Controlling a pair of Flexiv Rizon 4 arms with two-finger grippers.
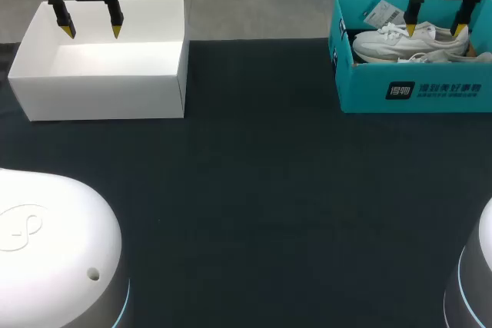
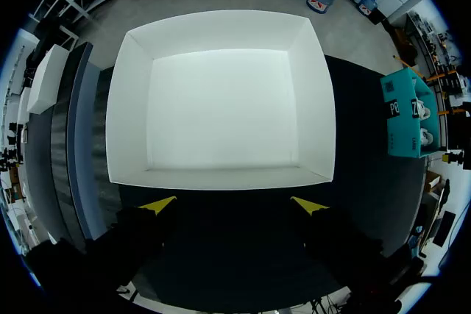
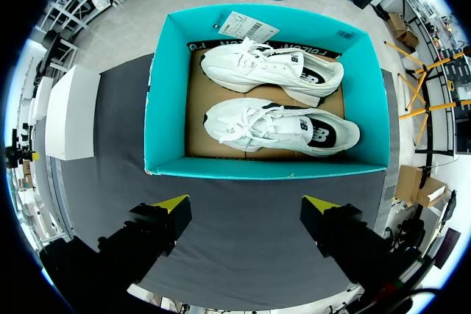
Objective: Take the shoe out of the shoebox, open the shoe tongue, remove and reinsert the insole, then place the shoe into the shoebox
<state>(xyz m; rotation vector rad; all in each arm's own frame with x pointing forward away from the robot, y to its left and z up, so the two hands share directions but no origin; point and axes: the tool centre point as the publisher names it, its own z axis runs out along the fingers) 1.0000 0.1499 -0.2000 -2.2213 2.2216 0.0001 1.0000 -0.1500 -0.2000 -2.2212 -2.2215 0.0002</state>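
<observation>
Two white lace-up sneakers (image 3: 280, 126) lie side by side in the teal cardboard shoebox (image 1: 415, 86), upper right of frame. The right claw (image 1: 435, 30) hangs over them, open and empty. The left claw (image 1: 93, 33) is open too, far off over the white box (image 1: 100, 90), upper left. The shoes' long axis runs parallel to the right claw's finger line, so I'd rotate the wrist before gripping.

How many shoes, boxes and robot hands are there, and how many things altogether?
White shoes: 2
Boxes: 2, the teal box and the white box
Robot hands: 2, the left hand and the right hand
Total: 6
</observation>
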